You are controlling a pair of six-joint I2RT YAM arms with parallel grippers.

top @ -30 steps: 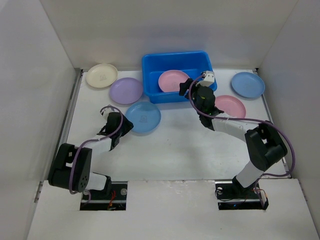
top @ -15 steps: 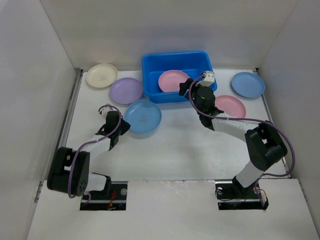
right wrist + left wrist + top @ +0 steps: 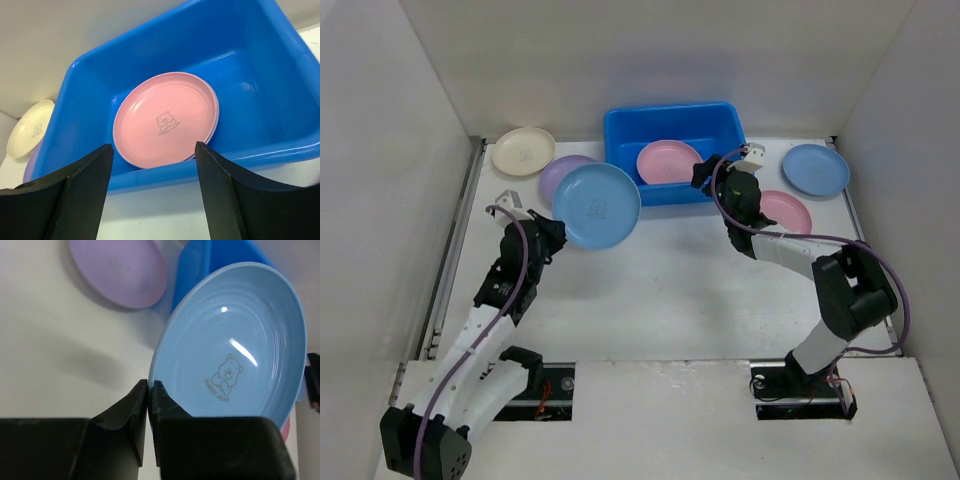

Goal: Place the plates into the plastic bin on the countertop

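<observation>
My left gripper [image 3: 548, 232] [image 3: 149, 386] is shut on the left rim of a light blue plate [image 3: 596, 205] [image 3: 235, 345], which hangs lifted above the countertop [image 3: 660, 290], left of the blue plastic bin [image 3: 620, 130] [image 3: 260, 55]. A pink plate [image 3: 667, 161] [image 3: 166, 119] lies inside the bin. My right gripper [image 3: 705, 172] [image 3: 154, 147] stands open just in front of the bin's near wall, nothing between its fingers. On the countertop lie a cream plate [image 3: 523, 151] [image 3: 31, 128], a lavender plate [image 3: 558, 175] [image 3: 119, 270] partly hidden by the lifted one, a second pink plate [image 3: 786, 210] and a second light blue plate [image 3: 816, 168].
White walls [image 3: 390, 150] enclose the countertop on three sides, with a metal rail [image 3: 455, 250] along the left edge. The right arm's links [image 3: 850, 290] stretch from the near right toward the bin.
My left gripper shut on the light blue plate's rim and lifted it up and back toward the bin, covering part of the lavender plate. My right gripper drew slightly right, still open.
</observation>
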